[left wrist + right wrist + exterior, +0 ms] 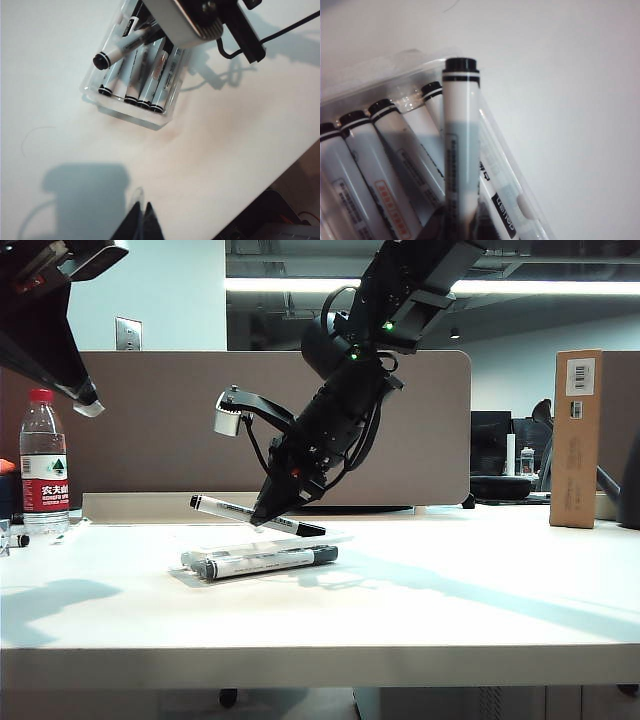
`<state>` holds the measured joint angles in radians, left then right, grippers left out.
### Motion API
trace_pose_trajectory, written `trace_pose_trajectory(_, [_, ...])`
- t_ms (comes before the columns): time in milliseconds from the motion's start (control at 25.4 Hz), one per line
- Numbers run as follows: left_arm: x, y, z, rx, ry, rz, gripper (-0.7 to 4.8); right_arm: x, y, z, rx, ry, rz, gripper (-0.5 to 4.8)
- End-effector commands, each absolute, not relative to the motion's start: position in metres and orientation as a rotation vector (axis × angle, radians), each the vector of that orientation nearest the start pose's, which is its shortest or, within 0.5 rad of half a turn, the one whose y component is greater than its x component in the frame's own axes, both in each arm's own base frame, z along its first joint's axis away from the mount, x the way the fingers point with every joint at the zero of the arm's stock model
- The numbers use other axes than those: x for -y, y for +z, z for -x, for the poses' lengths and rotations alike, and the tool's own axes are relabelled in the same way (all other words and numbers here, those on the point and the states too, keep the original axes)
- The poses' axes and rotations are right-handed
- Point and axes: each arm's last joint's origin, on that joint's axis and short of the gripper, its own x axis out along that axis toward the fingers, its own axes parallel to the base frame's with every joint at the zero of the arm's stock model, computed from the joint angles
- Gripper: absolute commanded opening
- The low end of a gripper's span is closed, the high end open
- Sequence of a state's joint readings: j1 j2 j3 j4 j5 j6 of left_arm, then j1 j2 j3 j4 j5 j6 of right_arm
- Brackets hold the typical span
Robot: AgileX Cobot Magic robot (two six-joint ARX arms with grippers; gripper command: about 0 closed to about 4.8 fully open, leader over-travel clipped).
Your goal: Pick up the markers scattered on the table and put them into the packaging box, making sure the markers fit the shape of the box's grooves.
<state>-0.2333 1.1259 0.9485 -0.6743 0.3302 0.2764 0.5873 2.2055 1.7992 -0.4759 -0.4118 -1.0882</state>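
Black right gripper [272, 510]: clamped on a marker [258, 516], tilted just above the packaging box [262, 552].
Held marker: white barrel over the box's open side, not yet in a groove.
Packaging box: clear plastic, near the table [450, 590] middle, four markers [137, 80] side by side inside.
Left gripper [141, 225]: raised well apart at the left, fingers together, holding nothing.

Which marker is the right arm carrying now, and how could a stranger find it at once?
Look at the middle of the white table, where the clear plastic box lies with markers in it. Just above it the right tool is shut on one marker. This marker alone hangs tilted in the air; the others lie flat in the box.
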Motion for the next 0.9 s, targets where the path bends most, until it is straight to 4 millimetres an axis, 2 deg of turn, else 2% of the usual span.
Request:
trace_pose_trajectory(39, [0.06, 0.288, -0.213, -0.767, -0.646, -0.212, -0.06, -0.279, 0.205, -0.398, -0.337, 1.302, 0.974, 2.14])
trace_pose_trajectory(393, [0.06, 0.288, -0.213, -0.764, -0.646, -0.215, -0.06, -0.279, 0.206, -0.398, -0.334, 1.301, 0.973, 2.14])
trace_pose_trajectory(551, [0.06, 0.288, -0.213, -0.764, -0.646, -0.215, -0.06, -0.278, 0.217, -0.397, -0.318, 1.279, 0.948, 2.09])
trace_pose_trajectory(708, [0.06, 0.289, -0.213, -0.758, -0.646, -0.215, -0.06, -0.276, 0.244, -0.398, -0.33, 1.212, 0.832, 1.4])
trace_pose_trajectory(787, [0.06, 0.289, -0.213, -0.756, -0.646, -0.215, -0.06, -0.274, 0.254, -0.397, -0.361, 1.173, 0.779, 1.37])
trace_pose_trajectory(826, [0.06, 0.289, -0.213, -0.756, -0.646, -0.215, -0.06, -0.271, 0.261, -0.395, -0.393, 1.148, 0.755, 1.13])
trace_pose_trajectory(866, [0.06, 0.289, -0.213, -0.756, -0.646, -0.215, -0.06, -0.267, 0.269, -0.389, -0.434, 1.14, 0.75, 0.62])
trace_pose_trajectory(905, [0.06, 0.289, -0.213, -0.756, -0.646, -0.215, -0.06, -0.264, 0.273, -0.385, -0.46, 1.136, 0.747, 0.42])
